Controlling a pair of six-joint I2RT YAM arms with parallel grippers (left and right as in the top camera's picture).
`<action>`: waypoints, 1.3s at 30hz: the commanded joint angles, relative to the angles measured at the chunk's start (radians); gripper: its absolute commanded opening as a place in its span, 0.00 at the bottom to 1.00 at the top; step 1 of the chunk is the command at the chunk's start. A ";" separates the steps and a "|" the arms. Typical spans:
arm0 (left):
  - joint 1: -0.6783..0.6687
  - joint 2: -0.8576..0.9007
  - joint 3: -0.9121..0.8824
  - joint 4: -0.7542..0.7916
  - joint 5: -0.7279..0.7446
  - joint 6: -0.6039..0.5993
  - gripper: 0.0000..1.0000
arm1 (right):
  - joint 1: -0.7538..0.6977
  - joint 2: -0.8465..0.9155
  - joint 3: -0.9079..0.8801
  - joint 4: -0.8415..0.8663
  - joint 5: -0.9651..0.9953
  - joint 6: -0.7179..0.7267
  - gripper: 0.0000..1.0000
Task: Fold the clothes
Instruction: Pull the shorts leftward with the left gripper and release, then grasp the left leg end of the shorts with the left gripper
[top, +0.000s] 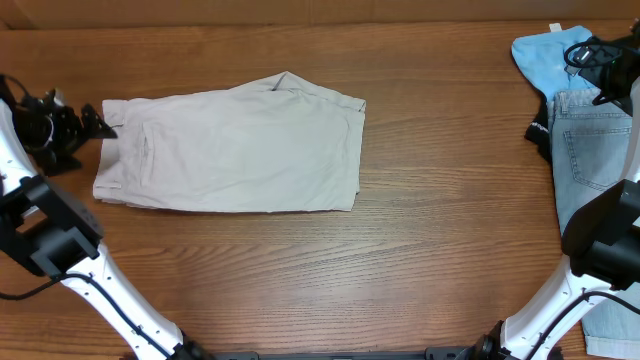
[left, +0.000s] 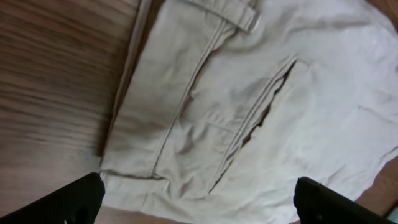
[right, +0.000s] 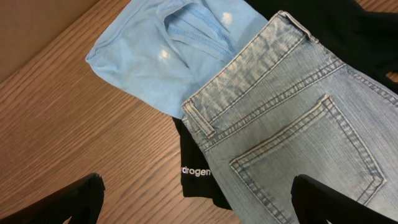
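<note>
While the khaki shorts (top: 230, 150) lie seemingly half-folded, left gripper (top: 103, 122) and right gripper (top: 590, 55) are held open; a waistband (top: 108, 172) grasp seems needed.

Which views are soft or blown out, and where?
Overhead: evenly lit and sharp, khaki shorts unclipped. Left wrist: softest; cloth washes out toward the upper right, left fingers dark blurs at the bottom corners. Right wrist: denim shorts stitching crisp, black garment nearly featureless apart from white print, right fingers out of focus.
</note>
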 joint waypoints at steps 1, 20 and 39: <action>-0.006 -0.004 -0.091 0.044 0.073 0.062 1.00 | 0.003 -0.010 0.016 0.003 -0.002 0.006 1.00; -0.003 -0.004 -0.267 0.320 -0.086 0.157 1.00 | 0.003 -0.010 0.016 0.003 -0.002 0.006 1.00; -0.002 -0.004 -0.449 0.399 -0.112 0.025 0.04 | 0.003 -0.010 0.016 0.003 -0.002 0.006 1.00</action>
